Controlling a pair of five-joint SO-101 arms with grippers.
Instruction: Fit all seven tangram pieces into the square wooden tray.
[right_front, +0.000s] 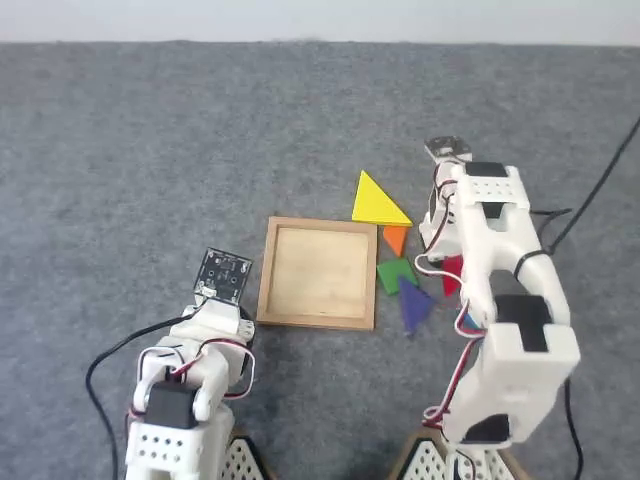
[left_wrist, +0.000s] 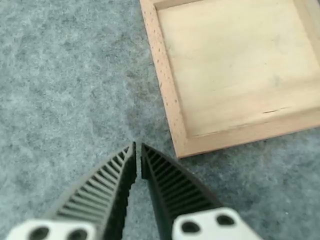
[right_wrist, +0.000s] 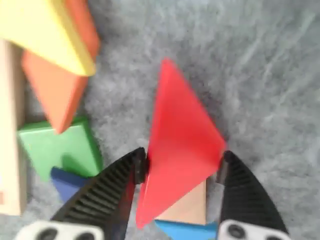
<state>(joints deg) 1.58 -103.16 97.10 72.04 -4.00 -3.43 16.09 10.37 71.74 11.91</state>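
The square wooden tray (right_front: 268, 270) lies mid-table with nothing in it. Along its right side are a yellow triangle (right_front: 377, 202), an orange piece (right_front: 396, 238), a green piece (right_front: 396, 274) and a purple-blue triangle (right_front: 414, 305). My right gripper (right_wrist: 182, 162) is shut on a red triangle (right_wrist: 180, 135), one finger pressed against each edge. Below the red triangle show a tan piece (right_wrist: 189, 209) and a blue piece (right_wrist: 186, 229). In the high view the red triangle (right_front: 451, 275) peeks out beside the right arm. My left gripper (left_wrist: 138, 148) is shut and holds nothing, just off the tray's near left corner (left_wrist: 181, 147).
Grey carpet covers the table. The right arm (right_front: 500, 280) stands over the pieces right of the tray, and the left arm (right_front: 200, 350) sits at the front left. Open carpet lies behind and left of the tray. A black cable (right_front: 600, 180) runs at far right.
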